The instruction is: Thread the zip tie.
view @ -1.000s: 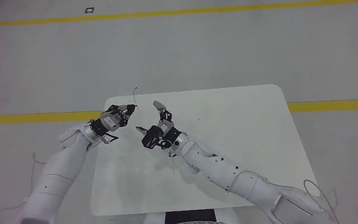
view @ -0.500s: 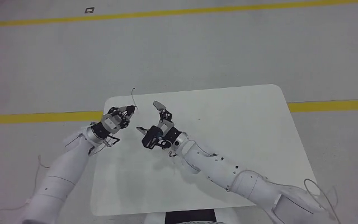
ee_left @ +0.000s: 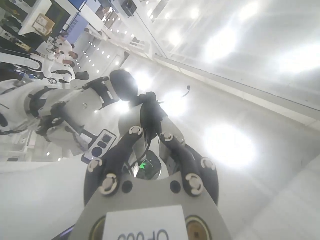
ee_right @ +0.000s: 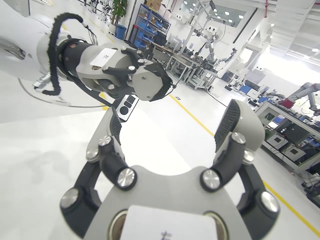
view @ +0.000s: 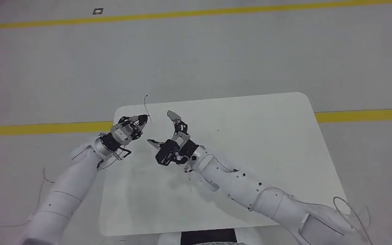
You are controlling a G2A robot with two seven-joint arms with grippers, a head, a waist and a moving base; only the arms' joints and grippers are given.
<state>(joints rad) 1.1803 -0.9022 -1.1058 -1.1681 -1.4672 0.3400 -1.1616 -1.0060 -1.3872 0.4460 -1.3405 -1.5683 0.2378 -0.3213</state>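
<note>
Zip tie [view: 147, 105]: it is being held up in the air over the far left part of the table, not lying on it. The thin black strap is sticking out past the pinch with its free end curling over, which is leaving that end out in the open where another tool could get at it. I cannot tell whether that end is the head or the tail
Left gripper [view: 139, 122]: its fingers are pressing together on the lower part of the strap, apparently acting as the steady holder so the strap is not flopping about
Right gripper [view: 162, 128]: it is sitting just beside the left one and facing it, fingers spread wide with nothing between them. In its wrist view the pinched strap is lying just beyond the open fingertips, so it looks to be lining up to take the free end
Gap: the two tools are near each other but not touching
Table [view: 257, 141]: the white top is lying below both tools, well under the strap
Step in hand: by my reckoning the threading is not yet done, since no loop is showing
Risk: the strap is so thin and springy that a slightly off closing could be missing it or flicking it aside
</note>
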